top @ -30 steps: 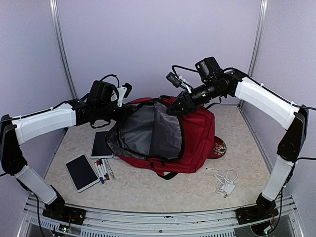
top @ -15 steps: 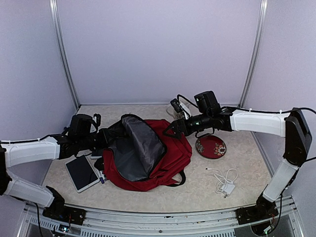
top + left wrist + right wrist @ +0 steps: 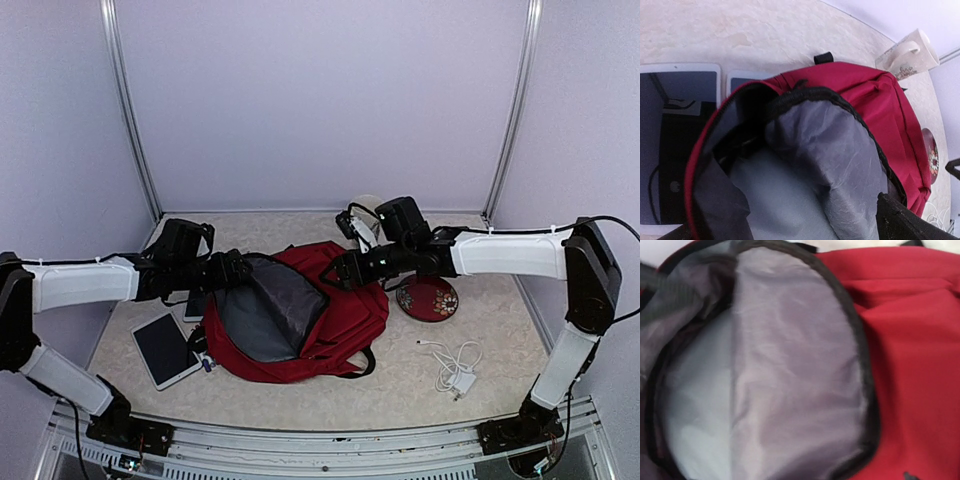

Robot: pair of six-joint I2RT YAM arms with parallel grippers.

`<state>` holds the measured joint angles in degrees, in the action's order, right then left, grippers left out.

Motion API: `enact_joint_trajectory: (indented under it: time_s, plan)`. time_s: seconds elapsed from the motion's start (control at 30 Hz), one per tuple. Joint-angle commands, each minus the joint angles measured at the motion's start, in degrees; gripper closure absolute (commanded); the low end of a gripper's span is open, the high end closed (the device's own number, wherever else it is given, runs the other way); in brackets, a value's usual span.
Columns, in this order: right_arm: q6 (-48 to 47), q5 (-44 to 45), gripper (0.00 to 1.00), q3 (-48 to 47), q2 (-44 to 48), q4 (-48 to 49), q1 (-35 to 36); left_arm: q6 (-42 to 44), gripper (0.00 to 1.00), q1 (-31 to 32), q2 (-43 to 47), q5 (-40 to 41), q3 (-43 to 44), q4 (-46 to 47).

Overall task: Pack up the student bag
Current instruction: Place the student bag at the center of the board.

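The student bag (image 3: 335,318) is a dark red backpack lying flat mid-table, its main compartment unzipped and gaping so the grey lining (image 3: 265,318) shows. My left gripper (image 3: 237,270) hovers at the opening's left rim, open, its black fingertips (image 3: 912,222) far apart over the lining (image 3: 830,165) with nothing between them. My right gripper (image 3: 342,272) hangs over the bag's upper right edge, jaws parted and holding nothing. The right wrist view shows only blurred lining (image 3: 790,365) and red fabric (image 3: 915,340) below.
Left of the bag lie a white tablet (image 3: 165,348), a second tablet (image 3: 740,80) partly under the bag, and several markers (image 3: 203,356). A red patterned plate (image 3: 428,298) and a white charger with cable (image 3: 455,370) lie to the right. A white mug (image 3: 366,212) sits behind.
The bag, held up by its rim a second ago, has dropped and now lies slumped on the table. Both arms came down with it. Both grippers have let go of the rim.
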<state>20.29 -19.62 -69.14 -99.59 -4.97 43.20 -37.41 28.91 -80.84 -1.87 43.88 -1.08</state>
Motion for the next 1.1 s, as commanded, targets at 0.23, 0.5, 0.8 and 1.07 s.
enact_joint_trajectory:
  time_s: [0.23, 0.5, 0.8, 1.07]
  plan:
    - [4.44, 2.51, 0.18, -12.76, -7.24, 6.34, 14.92, -7.08, 0.01, -6.68, 9.44, 23.11, 10.69, -38.42]
    - [9.52, -0.44, 0.21, -36.64, -28.67, 3.83, 22.65, -9.86, 0.01, -17.24, 14.51, 12.28, -3.57, -36.34]
    - [16.09, -2.37, 0.23, -52.55, -43.62, -2.0, 25.69, -18.38, 0.01, -23.52, 19.65, 12.27, -13.73, -30.87]
    - [18.31, -2.14, 0.25, -56.57, -48.33, -4.35, 26.32, -15.15, 0.01, -30.95, 12.75, 12.55, -14.36, -23.8]
